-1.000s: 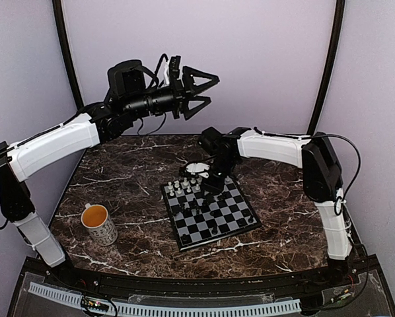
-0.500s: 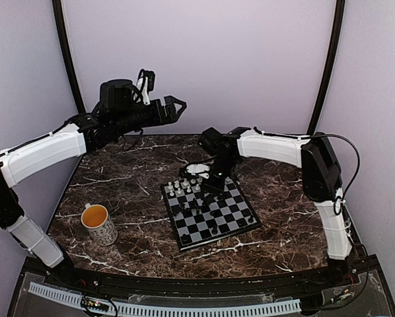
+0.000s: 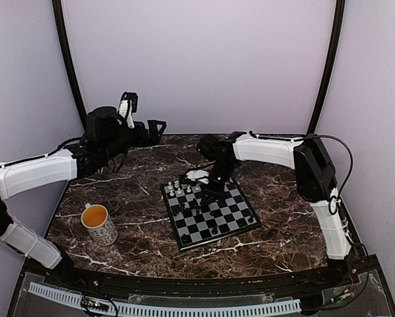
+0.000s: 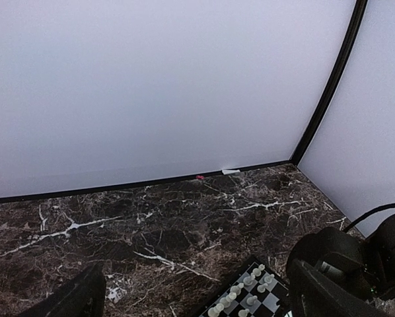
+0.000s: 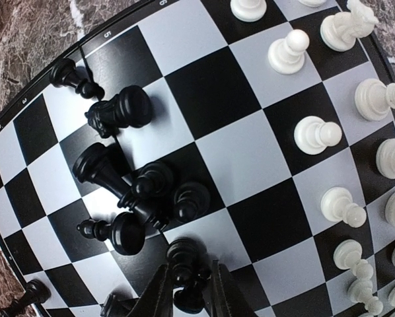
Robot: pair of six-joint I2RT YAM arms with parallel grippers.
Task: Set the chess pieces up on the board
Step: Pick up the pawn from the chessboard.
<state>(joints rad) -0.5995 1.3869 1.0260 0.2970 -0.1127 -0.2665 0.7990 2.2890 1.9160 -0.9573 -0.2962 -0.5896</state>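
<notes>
Left arm [image 3: 39, 172] lowered, left tool [image 4: 197, 284] spread wide, right tool [image 5: 189, 272] part open around black piece [image 5: 184, 254] on board [image 5: 237, 158]

Along the dark rim of the board [image 5: 250, 155], in the right wrist view, small white rank digits stood: a "5" [image 5: 107, 33] and a "3" [image 5: 24, 100] were legible, with what looked like a "6" cut off at the top edge. The mug [image 3: 100, 226] bore dark printed marks, too small to read in the top view.
</notes>
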